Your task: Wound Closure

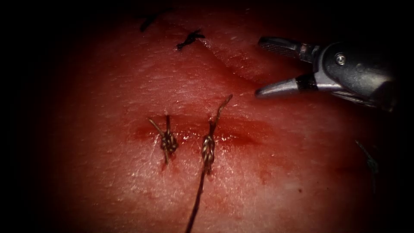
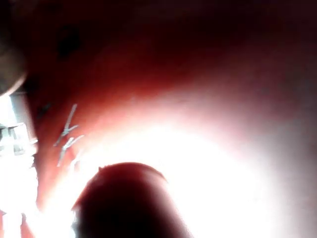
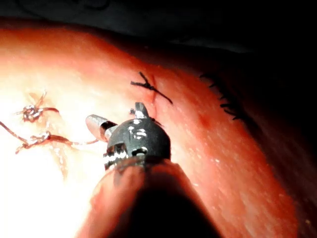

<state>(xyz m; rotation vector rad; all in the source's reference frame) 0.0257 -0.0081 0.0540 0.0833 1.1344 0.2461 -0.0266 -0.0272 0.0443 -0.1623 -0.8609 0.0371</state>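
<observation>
The tissue [image 1: 129, 190] has a short cut [image 1: 241, 133] running left to right, wet with red fluid. Two pale knots close it: the left knot [image 1: 168, 141] with short ends, and the right knot [image 1: 208, 149]. From the right knot, thread [image 1: 195, 205] trails toward the near edge and a short end [image 1: 222, 108] points up. My right tool [image 1: 261, 67] hovers above and to the right of the cut, open, holding nothing. In the right wrist view, that tool [image 3: 118, 115] is spread beside the knots [image 3: 32, 113]. My left tool's dark shaft [image 2: 129, 203] hangs over the tissue near the knots [image 2: 67, 136].
Dark older stitches sit at the far side of the tissue [image 1: 189, 39] [image 1: 148, 21]. They also appear in the right wrist view as one stitch [image 3: 148, 87] and a row [image 3: 228, 104]. A second closed furrow [image 1: 233, 62] runs beneath the right tool. A dark thread piece [image 1: 368, 159] lies at the right.
</observation>
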